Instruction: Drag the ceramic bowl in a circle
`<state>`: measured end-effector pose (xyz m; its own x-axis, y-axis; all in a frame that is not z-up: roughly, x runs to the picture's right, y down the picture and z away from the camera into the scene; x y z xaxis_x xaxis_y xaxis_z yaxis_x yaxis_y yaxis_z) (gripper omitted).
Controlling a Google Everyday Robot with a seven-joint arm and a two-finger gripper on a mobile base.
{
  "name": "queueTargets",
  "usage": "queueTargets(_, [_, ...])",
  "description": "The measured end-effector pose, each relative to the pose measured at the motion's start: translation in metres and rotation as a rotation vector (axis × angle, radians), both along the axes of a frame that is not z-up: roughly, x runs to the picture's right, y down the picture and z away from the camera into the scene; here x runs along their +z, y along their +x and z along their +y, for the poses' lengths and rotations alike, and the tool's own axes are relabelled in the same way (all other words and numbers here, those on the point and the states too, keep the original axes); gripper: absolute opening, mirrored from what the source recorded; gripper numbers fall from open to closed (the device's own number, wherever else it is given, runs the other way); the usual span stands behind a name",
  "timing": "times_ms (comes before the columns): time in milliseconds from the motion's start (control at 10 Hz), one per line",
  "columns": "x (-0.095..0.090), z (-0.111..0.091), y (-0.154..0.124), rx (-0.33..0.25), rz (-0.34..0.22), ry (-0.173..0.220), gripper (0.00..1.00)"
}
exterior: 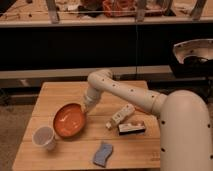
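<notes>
While low, gripper [88, 109] at ceramic bowl [68, 121]

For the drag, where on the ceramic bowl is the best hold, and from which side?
The ceramic bowl is wide and shallow, so probably pinch its rim from above at the far-right edge: the gripper hangs there, and the white cup crowds the near-left side.

Glossy glazed ceramic bowl [69, 120], pale matt wooden table [60, 92], smooth white hard-shelled arm [131, 95], its hand [86, 108] at the bowl's upper-right rim, matt white cup [43, 137], soft-looking blue sponge [103, 153]
</notes>
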<state>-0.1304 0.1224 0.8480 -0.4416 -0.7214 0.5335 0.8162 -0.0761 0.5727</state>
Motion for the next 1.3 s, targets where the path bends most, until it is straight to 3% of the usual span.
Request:
queueTargets(300, [0.035,-0.045,-0.01,-0.007,-0.005,0.013,0.03])
queueTargets(600, [0.06,-0.07,0.02,0.034,0.021,0.0,0.03])
queueTargets(800, [0.061,-0.069,0.065,0.091,0.073,-0.018,0.03])
queueTargets(1000, [0.056,-0.063,0.091,0.132,0.11,-0.033,0.03])
queueTargets(1100, [0.044,-0.05,0.124,0.182,0.164,-0.054,0.03])
queueTargets(1300, [0.024,-0.03,0.138,0.195,0.192,-0.065,0.03])
